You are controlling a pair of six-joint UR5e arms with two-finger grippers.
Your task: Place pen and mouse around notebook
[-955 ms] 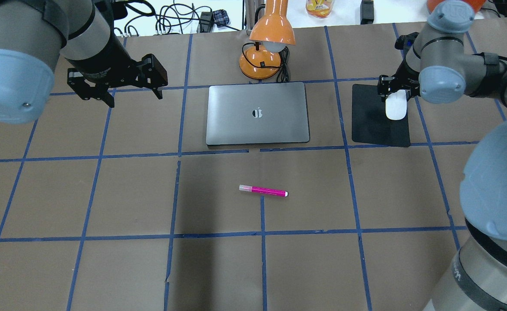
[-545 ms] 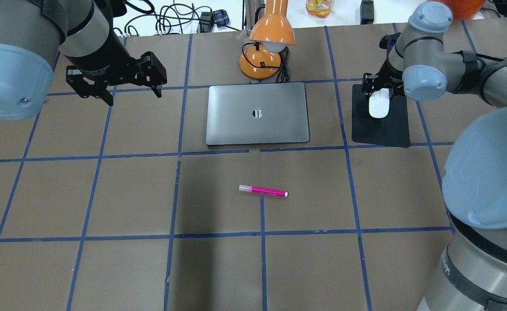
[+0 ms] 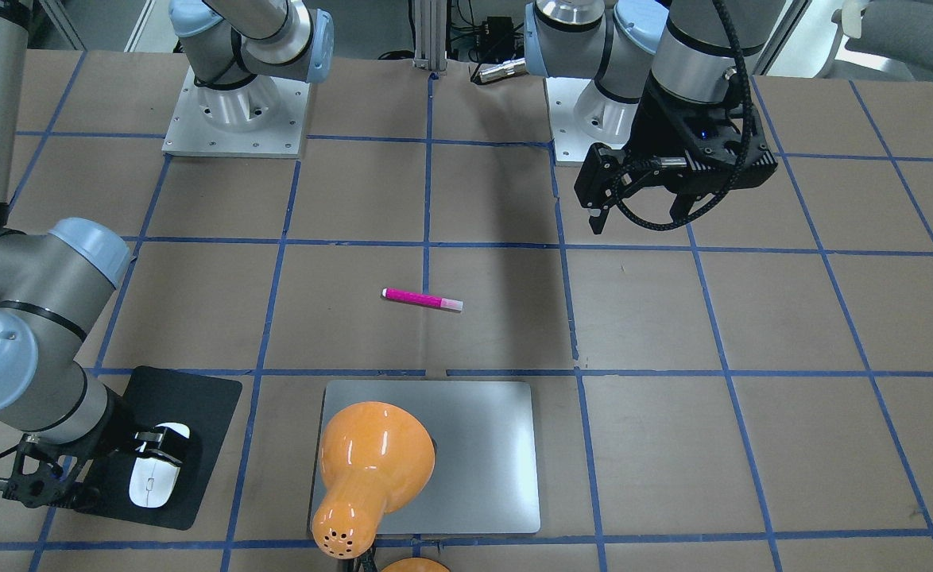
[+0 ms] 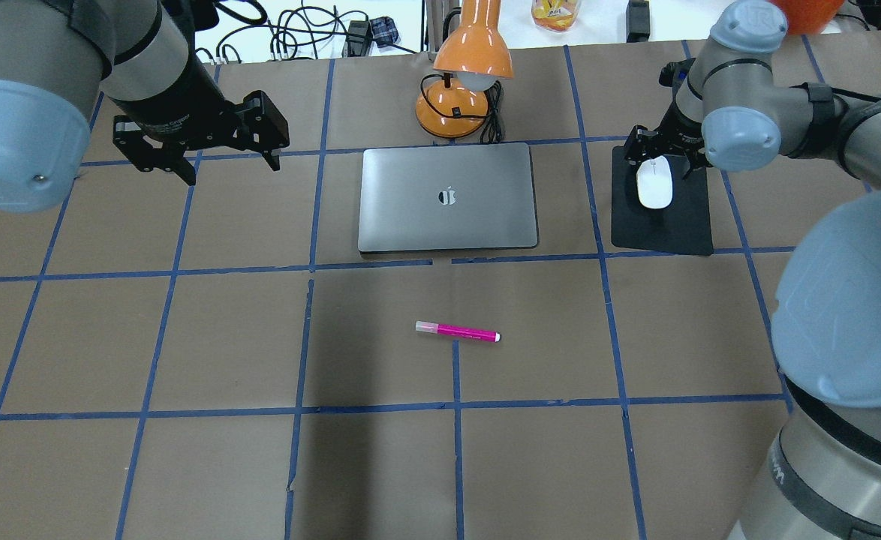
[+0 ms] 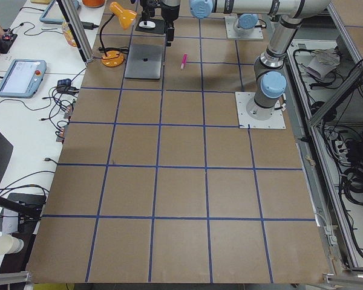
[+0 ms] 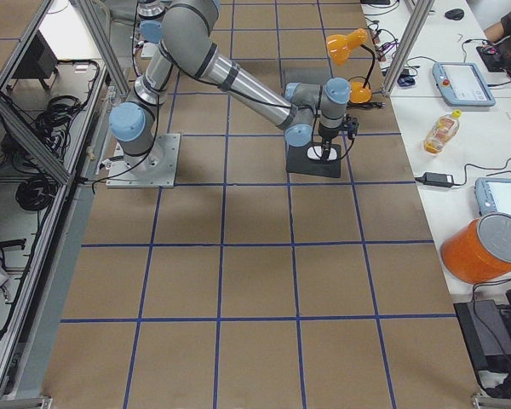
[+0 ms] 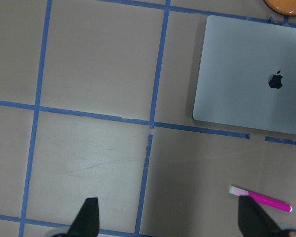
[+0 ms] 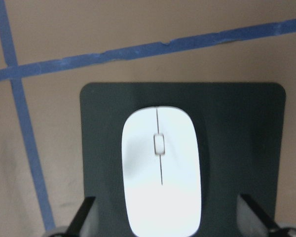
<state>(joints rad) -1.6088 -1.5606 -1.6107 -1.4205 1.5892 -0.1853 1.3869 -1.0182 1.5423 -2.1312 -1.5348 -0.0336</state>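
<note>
Pen (image 4: 457, 331) lies nearest on desk (image 4: 185, 337), well apart from notebook (image 4: 448, 196), unplaced. Beyond, left claw (image 4: 232, 171) hovers wide open, empty, probably poised for pen. Far right, mouse (image 4: 654, 184) sits on black mat (image 4: 662, 229) beside notebook, natural working spot. Right claw (image 8: 166, 207) straddles it, fingers parted, not touching.

On the table (image 4: 185, 337): one pen (image 4: 457, 331), one mouse (image 4: 654, 184), one notebook (image 4: 448, 197), one black mat (image 4: 666, 229), one orange lamp (image 4: 478, 45). Two grippers, a left gripper (image 4: 232, 171) and a right gripper (image 4: 658, 154). On the side bench (image 6: 494, 119), one yellow bottle (image 6: 443, 132) and one orange bucket (image 6: 485, 247).
</note>
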